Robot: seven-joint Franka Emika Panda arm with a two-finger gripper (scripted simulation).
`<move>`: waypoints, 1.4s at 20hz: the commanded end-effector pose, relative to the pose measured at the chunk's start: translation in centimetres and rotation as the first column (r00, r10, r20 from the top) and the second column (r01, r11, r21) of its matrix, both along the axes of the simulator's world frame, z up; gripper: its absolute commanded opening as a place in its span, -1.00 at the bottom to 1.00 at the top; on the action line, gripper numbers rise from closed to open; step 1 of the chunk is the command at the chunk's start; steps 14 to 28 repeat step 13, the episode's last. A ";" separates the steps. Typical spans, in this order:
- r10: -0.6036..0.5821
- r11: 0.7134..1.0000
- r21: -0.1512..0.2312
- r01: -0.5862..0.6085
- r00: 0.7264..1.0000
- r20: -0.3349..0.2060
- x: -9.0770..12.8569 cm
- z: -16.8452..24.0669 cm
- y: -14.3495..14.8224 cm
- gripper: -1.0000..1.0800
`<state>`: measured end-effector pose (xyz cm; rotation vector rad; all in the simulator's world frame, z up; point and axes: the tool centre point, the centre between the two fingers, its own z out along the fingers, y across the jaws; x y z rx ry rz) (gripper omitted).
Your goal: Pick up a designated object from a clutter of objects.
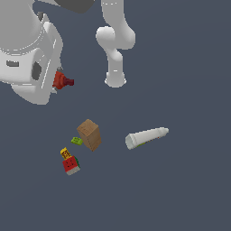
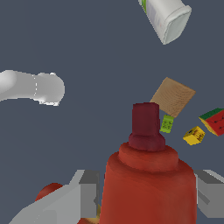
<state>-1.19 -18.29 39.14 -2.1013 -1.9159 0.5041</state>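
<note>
While the arm's big white wrist housing fills the upper corner on the exterior view's left, the gripper (image 2: 148, 192) holds the red drill-like item (image 1: 62, 80) raised clear of the floor, well apart from the rest of the clutter. In the wrist view the red body (image 2: 148, 183) sits squarely between the two grey fingers (image 2: 87, 192), which press against its sides, so the jaws are clamped on it; its stubby dark nozzle points away from the camera. In the exterior view only the nozzle end of the item shows beside the wrist housing, pointing toward that view's right. Other white arm links rise at the top middle of that view.

On the dark floor the brown box (image 1: 89, 134) stands tilted, with the tiny green brick (image 1: 76, 141) just beside it on the exterior view's left. Nearer that camera lies the red-green-yellow block (image 1: 70, 162), its yellow piece toward the box. The white bottle (image 1: 146, 136) lies on its side, well apart from the box on the exterior view's right. Whether the box holds anything cannot be told.
</note>
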 end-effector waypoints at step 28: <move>0.004 1.000 -0.001 -0.004 1.000 0.003 0.3 2.6 -2.9 -1.00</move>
